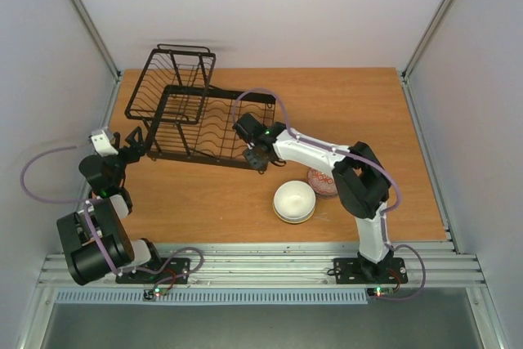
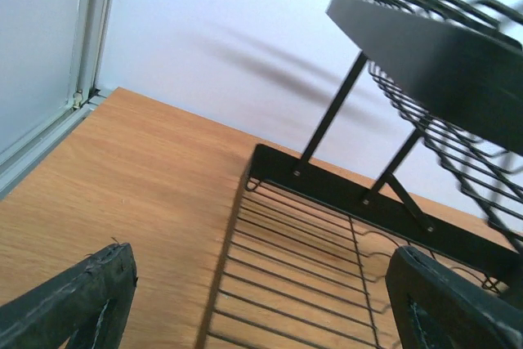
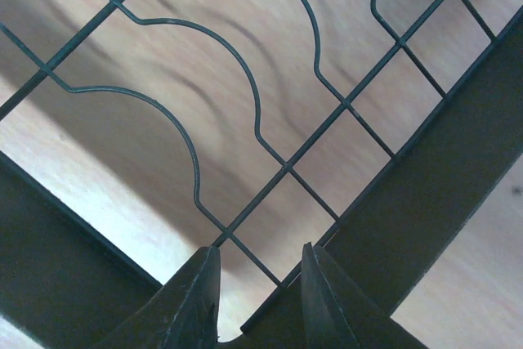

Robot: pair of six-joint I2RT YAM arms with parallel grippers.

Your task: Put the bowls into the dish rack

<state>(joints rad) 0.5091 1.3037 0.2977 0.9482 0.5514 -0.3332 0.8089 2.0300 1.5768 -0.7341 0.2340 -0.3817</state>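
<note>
Two bowls show from above: the cream-white bowl (image 1: 294, 201) and, just beside it on the far right, the red-and-white bowl (image 1: 320, 182), partly hidden by the right arm. Both rest on the wooden table (image 1: 368, 112) near its front edge, the cream-white one just off the near right corner of the dish rack (image 1: 196, 116). That black wire rack stands toward the far left, its taller basket section at the far-left end and the slotted tray reaching right. Bare wood lies right of the rack and along the front. The left gripper (image 1: 135, 146) sits at the rack's near left corner, the right gripper (image 1: 257, 159) at its near right end.

From the left wrist, the left gripper (image 2: 261, 316) has its fingers (image 2: 78, 308) spread wide, the rack's lower frame and wires between them, the basket looming upper right.

From the right wrist, the right gripper (image 3: 260, 300) shows its fingers (image 3: 192, 300) nearly together, straddling a frame corner below wavy wires; whether they pinch it cannot be told.
</note>
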